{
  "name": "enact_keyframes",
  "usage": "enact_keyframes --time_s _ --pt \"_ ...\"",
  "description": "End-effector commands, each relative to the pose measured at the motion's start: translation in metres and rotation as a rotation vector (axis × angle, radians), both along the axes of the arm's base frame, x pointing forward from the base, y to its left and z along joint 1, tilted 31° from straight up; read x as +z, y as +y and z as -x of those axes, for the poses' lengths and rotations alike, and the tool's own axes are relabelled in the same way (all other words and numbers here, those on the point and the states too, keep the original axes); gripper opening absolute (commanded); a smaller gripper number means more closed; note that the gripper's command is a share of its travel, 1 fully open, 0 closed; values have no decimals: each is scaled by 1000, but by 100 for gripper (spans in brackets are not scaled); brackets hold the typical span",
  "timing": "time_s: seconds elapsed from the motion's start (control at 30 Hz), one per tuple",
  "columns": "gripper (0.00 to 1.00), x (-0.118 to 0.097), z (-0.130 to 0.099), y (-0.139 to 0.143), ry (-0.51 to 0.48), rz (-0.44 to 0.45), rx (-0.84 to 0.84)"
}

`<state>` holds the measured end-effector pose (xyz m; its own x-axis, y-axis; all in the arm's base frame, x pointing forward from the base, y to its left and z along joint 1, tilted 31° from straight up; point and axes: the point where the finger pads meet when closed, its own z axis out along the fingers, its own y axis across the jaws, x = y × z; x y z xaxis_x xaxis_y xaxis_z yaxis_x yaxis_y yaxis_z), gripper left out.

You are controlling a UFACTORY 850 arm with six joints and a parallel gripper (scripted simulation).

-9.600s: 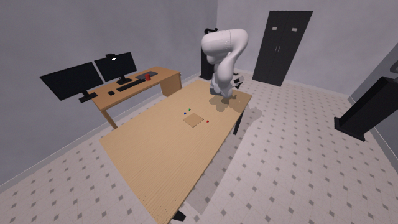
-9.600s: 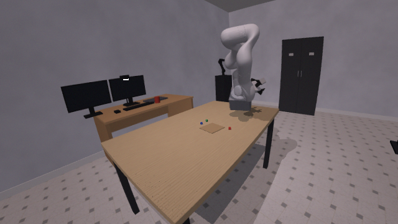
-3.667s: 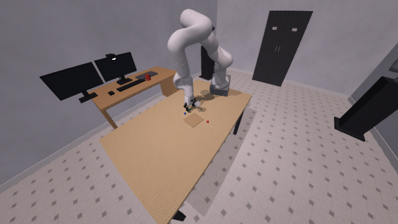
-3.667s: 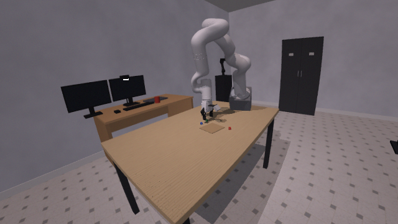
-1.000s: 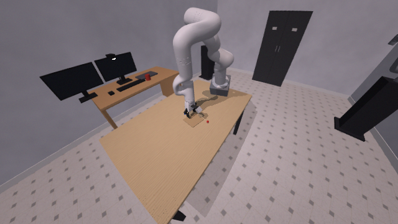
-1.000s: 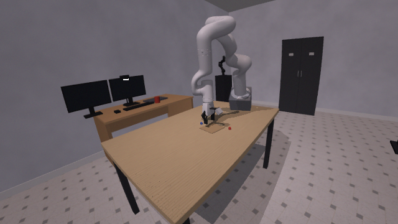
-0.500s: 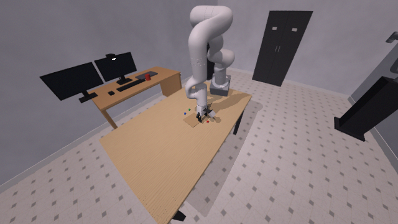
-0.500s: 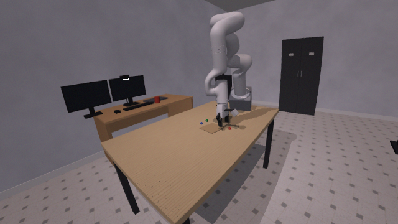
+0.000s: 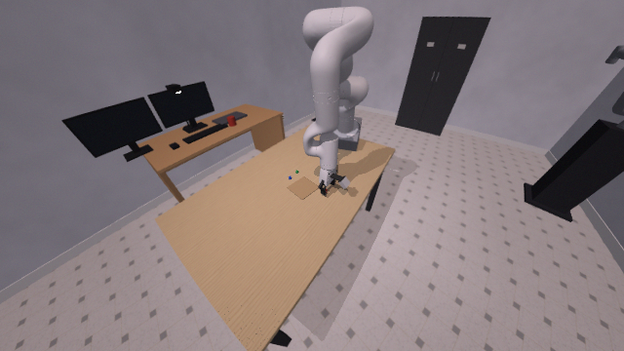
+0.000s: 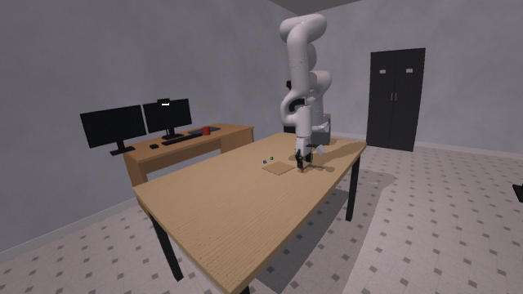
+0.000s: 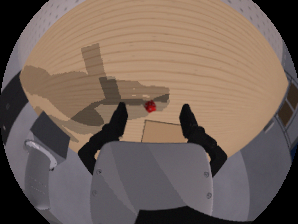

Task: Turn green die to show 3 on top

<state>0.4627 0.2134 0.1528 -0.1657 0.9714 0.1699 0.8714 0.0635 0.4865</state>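
The green die lies on the table just beyond the far corner of the tan mat, off the mat. It is too small to read its top face. A blue die lies close beside it, also off the mat. My gripper is open and empty, pointing down low over the table at the mat's right edge, away from the green die. A red die shows between the open fingertips in the wrist view, with a corner of the mat beneath the fingers.
The arm's base stands at the table's far end. A desk with two monitors, a keyboard and a red cup stands to the left, beyond the table. A dark cabinet stands at the back wall.
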Motion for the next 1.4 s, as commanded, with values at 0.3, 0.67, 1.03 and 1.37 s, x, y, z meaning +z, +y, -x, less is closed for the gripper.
enact_keyframes --time_s 0.3,0.67,1.03,1.37 --pt "100 1 1 5 -11 13 -8" --pt "100 1 1 5 -11 13 -8" --pt "100 1 1 5 -11 13 -8" --pt "100 1 1 5 -11 13 -8"
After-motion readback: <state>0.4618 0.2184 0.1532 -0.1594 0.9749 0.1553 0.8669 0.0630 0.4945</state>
